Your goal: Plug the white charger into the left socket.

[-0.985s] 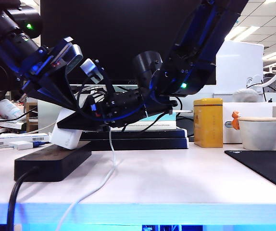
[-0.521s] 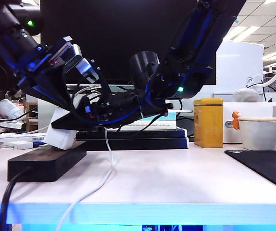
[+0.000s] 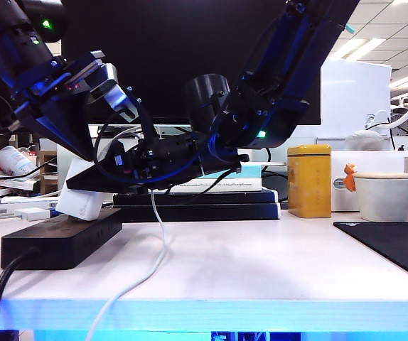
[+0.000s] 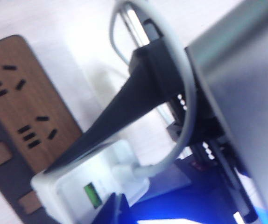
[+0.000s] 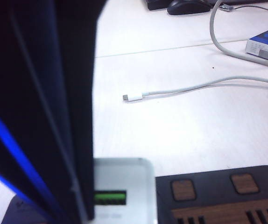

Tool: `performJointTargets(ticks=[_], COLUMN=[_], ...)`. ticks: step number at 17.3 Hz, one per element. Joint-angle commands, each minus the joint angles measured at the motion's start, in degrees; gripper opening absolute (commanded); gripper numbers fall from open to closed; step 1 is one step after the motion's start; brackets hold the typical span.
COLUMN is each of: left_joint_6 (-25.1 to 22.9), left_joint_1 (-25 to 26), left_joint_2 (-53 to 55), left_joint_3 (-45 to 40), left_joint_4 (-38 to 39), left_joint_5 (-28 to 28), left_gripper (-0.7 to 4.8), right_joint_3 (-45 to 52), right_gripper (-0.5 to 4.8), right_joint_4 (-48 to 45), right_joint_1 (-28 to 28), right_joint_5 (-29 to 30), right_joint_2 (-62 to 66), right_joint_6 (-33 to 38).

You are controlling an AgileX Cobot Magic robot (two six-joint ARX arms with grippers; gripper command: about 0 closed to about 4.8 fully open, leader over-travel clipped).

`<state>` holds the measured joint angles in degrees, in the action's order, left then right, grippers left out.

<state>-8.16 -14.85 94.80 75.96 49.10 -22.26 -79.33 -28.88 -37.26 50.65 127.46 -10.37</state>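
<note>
Power strip [image 3: 58, 241] and white charger [image 3: 79, 200] have both slid leftward across the table [image 3: 261, 270] since a second ago, the charger tilted on the strip's top face, seemingly over a socket. The right gripper [image 3: 97, 186], reaching across, grasps the charger; the left gripper [image 3: 83, 153], clenched, presses above it.

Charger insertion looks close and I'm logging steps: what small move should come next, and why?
Probably square the charger up, then press it straight down. In the exterior view it sits tilted at the power strip's top face, not seated flat. The right gripper reaches across and holds it; the left gripper, shut, rests against the charger. The wrist views show open socket slots beside it.
</note>
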Motion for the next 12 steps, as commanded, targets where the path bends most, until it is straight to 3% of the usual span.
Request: performJointTargets(ticks=[1,8,12], left_joint_6=[-0.5,-1.4,-1.5], left_joint_1=[0.6,0.6,0.6], left_joint_2=[0.9,0.9,0.9], left_joint_3=[-0.9,-0.9,-0.9], left_joint_4=[5.8,8.9,9.1], left_joint_5=[8.0,13.5,13.5], left_gripper=[-0.06,-0.06,-0.06], right_joint_3=[-2.1,-3.1,-3.1], right_gripper=[1.44,1.43,1.43], right_joint_4=[0.8,0.5,0.9], right_joint_1=[-0.5,-1.7,-2.2], right_joint_5=[2.2,3.5,3.5], right_joint_2=[0.1,0.1,0.2], right_joint_6=[2.1,3.3,3.3])
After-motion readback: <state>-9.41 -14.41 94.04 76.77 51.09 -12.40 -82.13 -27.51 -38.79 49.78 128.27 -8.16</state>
